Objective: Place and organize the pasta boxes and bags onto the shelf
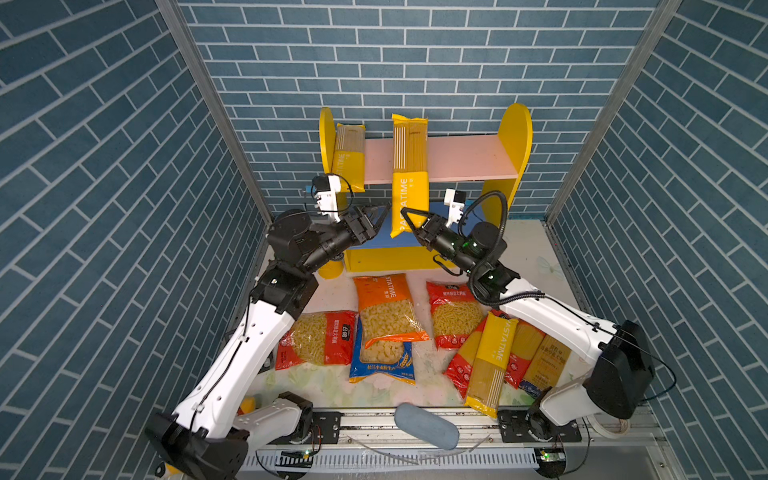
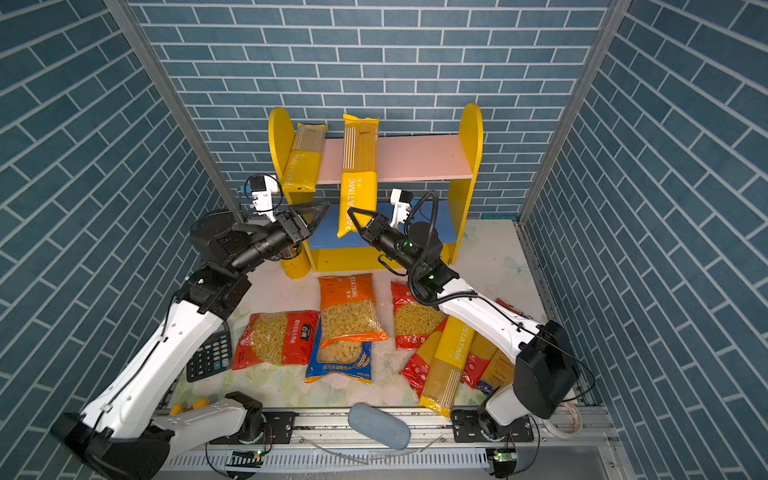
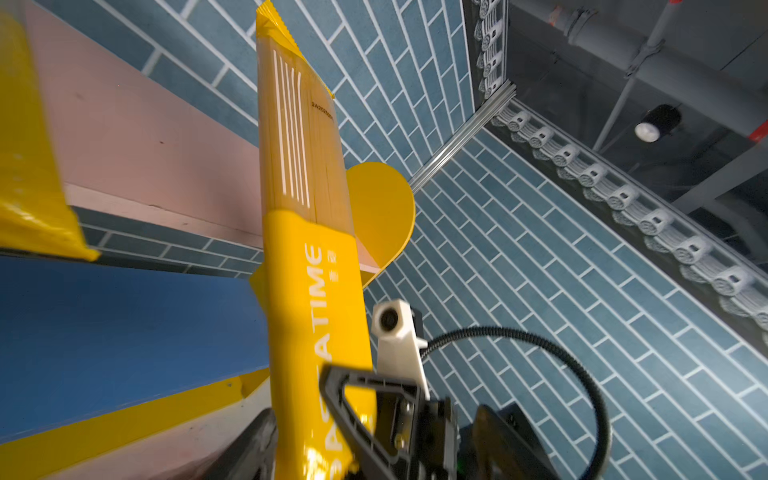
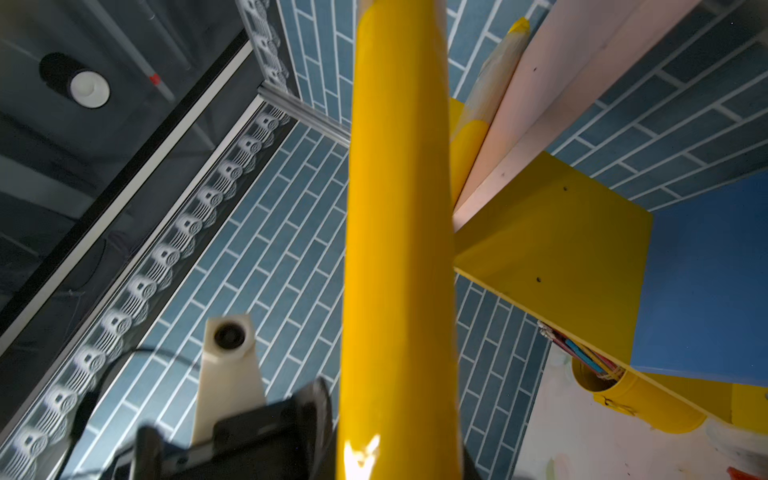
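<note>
**Shelf** [image 1: 515, 137]: two tiers, yellow round-topped side panels, pink upper board [image 1: 465, 160], blue lower board [image 2: 328, 230]. Stands at the back of the desk [image 1: 528, 249].

**Item 1, yellow PASTATIME spaghetti pack** [image 1: 409, 174]: upright at mid-shelf, its body held in the air in front of the pink upper board and its top above that board. The lower end is over the blue lower board, not resting on it.
- Right tool [image 1: 406, 218]: clamped on this pack's lower end.
- Left tool [image 1: 384, 214]: jaws apart, just beside the pack's left edge, holding nothing.

**Item 2, second PASTATIME pack** [image 1: 348, 158]: at the left end of the pink upper board, against the left side panel, with its printed end past the front edge.

**Item 3, orange macaroni bag** [image 1: 386, 307]: flat on the desk in front of the shelf, overlapping the blue macaroni bag [image 1: 382, 365].

**Items 4–5, left red pasta bag** [image 1: 318, 338] **and right red pasta bag** [image 1: 453, 316]: flat on the desk, one on either side of item 3.

**Item 6, heap of spaghetti packs** [image 1: 490, 357]: front right of the desk, a yellow pack lying across red ones, partly under the right arm.

**Sundry:**
- Yellow pencil cup [image 2: 295, 266]: beside the shelf's left panel.
- Calculator [image 2: 210, 353]: under the left arm.
</note>
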`<state>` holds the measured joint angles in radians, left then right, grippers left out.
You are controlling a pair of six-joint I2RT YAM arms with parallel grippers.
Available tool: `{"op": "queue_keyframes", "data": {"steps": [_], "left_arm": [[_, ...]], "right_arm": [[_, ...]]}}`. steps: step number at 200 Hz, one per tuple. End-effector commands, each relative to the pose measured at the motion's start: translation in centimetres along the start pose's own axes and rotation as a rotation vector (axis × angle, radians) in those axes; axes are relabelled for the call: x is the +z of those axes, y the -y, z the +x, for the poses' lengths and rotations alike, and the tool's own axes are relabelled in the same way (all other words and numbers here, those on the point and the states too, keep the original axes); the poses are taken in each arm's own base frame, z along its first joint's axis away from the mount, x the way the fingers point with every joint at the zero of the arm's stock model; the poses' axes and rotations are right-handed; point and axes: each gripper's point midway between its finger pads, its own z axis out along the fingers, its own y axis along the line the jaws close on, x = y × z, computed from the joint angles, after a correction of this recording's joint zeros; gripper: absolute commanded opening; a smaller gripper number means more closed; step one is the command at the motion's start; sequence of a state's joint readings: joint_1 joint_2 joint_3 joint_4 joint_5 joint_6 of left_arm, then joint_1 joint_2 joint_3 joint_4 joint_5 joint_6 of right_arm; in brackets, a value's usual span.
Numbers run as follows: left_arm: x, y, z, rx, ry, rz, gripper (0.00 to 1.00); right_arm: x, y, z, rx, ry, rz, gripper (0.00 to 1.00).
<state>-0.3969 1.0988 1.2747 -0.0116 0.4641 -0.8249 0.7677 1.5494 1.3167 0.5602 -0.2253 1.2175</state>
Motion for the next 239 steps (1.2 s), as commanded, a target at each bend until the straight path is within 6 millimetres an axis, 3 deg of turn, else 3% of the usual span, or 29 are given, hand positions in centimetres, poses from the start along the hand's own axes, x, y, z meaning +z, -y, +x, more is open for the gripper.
{"op": "queue_keyframes", "data": {"steps": [1, 26, 58, 105, 144, 179, 227, 239], "left_arm": [[-3.4, -5.0, 3.0, 0.096, -0.066, -0.253, 0.75], [-6.8, -7.9, 4.5, 0.191, -0.092, -0.426, 0.75], [-9.2, -8.9, 4.9, 0.278, -0.135, -0.526, 0.76], [-9.5, -10.0, 6.9, 0.202, -0.129, -0.505, 0.75], [-9.5, -9.9, 7.2, 0.183, -0.139, -0.496, 0.74], [-9.5, -10.2, 7.7, 0.171, -0.150, -0.493, 0.74], [-9.1, -11.4, 9.2, 0.141, -0.173, -0.494, 0.73], [-8.9, -11.6, 9.4, 0.132, -0.179, -0.491, 0.73]], "right_arm": [[1.4, -7.2, -3.5, -0.032, 0.066, -0.128, 0.00], [4.1, -6.6, -4.4, -0.016, 0.050, -0.054, 0.00], [7.1, -6.1, -5.0, 0.054, 0.006, -0.032, 0.00], [9.6, -5.5, -5.1, 0.078, -0.018, -0.012, 0.00], [11.3, -4.2, -5.0, 0.033, -0.062, 0.014, 0.15], [11.5, -5.0, -4.6, 0.008, -0.083, -0.019, 0.36], [10.1, -5.3, -3.7, -0.027, -0.082, 0.000, 0.40], [9.9, -5.0, -3.8, -0.037, -0.068, 0.015, 0.36]]}}
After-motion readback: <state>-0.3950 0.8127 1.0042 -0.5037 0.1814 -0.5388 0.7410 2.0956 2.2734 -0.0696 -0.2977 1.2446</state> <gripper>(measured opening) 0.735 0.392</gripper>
